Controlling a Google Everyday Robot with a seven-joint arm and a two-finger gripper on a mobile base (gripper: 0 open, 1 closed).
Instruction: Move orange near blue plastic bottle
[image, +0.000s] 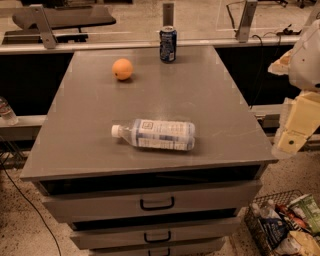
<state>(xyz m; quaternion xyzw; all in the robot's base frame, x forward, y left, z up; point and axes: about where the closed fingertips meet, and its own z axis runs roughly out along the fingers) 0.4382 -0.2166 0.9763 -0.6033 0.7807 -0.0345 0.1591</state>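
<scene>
Here's the grey cabinet top (215, 100), flat, smooth and matte, with a faint sheen under the light. At the back left sits the orange (122, 69), small, round and plain-skinned, bright against the grey and casting a soft shadow at its base. It stands alone, well apart from everything else on the surface.

Just right of it along the back edge stands a soda can (168, 44), upright, dark blue, a short metal cylinder with a pale rim.

Nearer the front lies the bottle (155, 134), on its side. It is clear plastic with a white cap pointing left and a white-and-blue label wrapped round its ribbed body. It is much longer than the orange is wide, and the two sit well apart, with bare grey between them.

Over at the right edge hangs the gripper (292, 140), made of blocky cream-coloured parts below a white arm casing. It is off the side of the cabinet and touching nothing. Spread or pressed together? Spread.

Below the top, grey drawers (157, 203) with dark loop handles. On the speckled floor at lower right sits a wire basket (252, 220) stuffed with crinkly packets.
</scene>
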